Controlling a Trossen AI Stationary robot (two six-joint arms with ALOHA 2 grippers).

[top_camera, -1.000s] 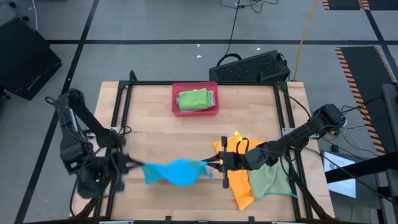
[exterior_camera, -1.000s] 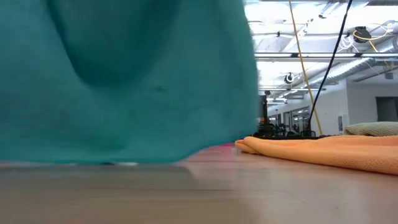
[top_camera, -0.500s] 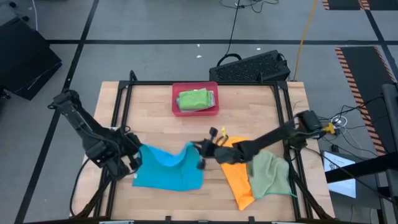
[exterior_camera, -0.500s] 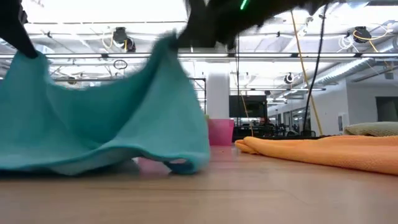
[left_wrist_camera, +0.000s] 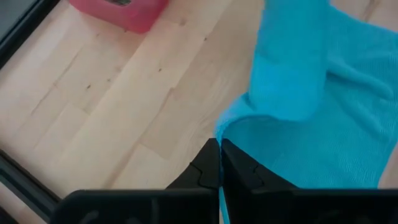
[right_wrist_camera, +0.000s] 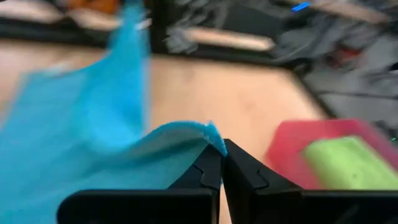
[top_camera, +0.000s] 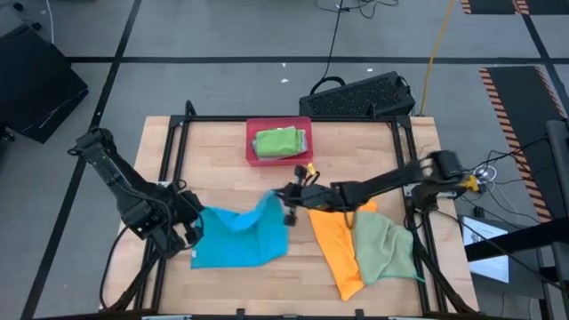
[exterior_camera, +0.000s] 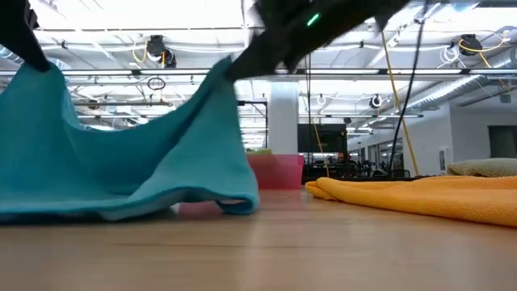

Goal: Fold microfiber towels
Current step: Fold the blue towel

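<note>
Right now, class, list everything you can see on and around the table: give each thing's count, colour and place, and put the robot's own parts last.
Blue microfiber towel: one, bright blue, front left of table, two corners lifted.
Orange towel: one, orange, front right, flat.
Green towel: one, pale green, lying partly on the orange one.
Folded towel: one, light green, in the tray.
Tray: one, pink-red, back centre.
Bag or case: one, black, behind the table.
Left gripper: jaws shut on the blue towel's left corner.
Right gripper: jaws shut on its right corner.
</note>
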